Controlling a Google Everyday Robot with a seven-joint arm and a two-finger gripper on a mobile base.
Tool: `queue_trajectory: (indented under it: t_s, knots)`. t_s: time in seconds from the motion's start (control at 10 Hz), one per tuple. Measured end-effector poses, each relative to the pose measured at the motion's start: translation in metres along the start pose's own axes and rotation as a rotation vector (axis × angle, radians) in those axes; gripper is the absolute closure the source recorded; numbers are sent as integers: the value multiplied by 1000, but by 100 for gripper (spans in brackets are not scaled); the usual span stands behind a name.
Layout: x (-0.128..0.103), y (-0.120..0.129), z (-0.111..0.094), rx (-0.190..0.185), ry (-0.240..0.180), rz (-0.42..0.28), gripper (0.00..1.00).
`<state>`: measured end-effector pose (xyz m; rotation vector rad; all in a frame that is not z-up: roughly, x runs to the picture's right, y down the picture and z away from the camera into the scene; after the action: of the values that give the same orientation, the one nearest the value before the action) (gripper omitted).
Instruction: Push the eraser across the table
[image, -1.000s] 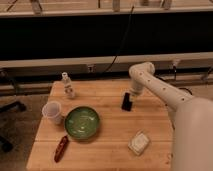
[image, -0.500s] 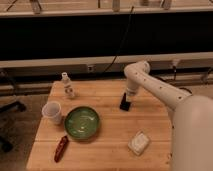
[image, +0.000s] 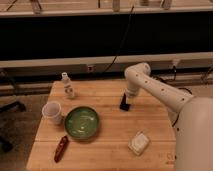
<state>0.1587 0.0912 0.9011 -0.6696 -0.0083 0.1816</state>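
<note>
1. Gripper (image: 127, 96): mine, at the arm's end, lowered to the table (image: 112, 147) at its centre-right, far half. Open/closed state: cannot tell, since it is dark and merges w/ the dark block below it.
2. Eraser (image: 124, 105): directly under or at the gripper tip, on its near side as the view shows it. Contact looks likely but isn't confirmed. Long axis appears to run approx. far-to-near in the view, slightly skewed.
3. Key relation: eraser sits at the tip, not offset sideways, so a sideways sweep would meet its long flank. Only one arm, so no choice of side.
4. Green bowl (image: 82, 122): left of the eraser and nearer the camera, apart from it. It is the likeliest obstruction if the push drifts nearward.
5. Bottle (image: 67, 86) and white cup (image: 52, 112): left edge, well apart.
6. Whitish block (image: 139, 142) and dark red object (image: 61, 148): near edge, outside any leftward push line.
</note>
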Motion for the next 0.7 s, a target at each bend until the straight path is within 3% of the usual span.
queue_trajectory:
  t_s: [0.1, 0.4, 0.7]
  knots:
    - [0, -2, -1, 4, 1, 0, 89]
    - [10, -12, -2, 12, 4, 22, 99]
    - [23, -23, 2, 12, 16, 60, 100]
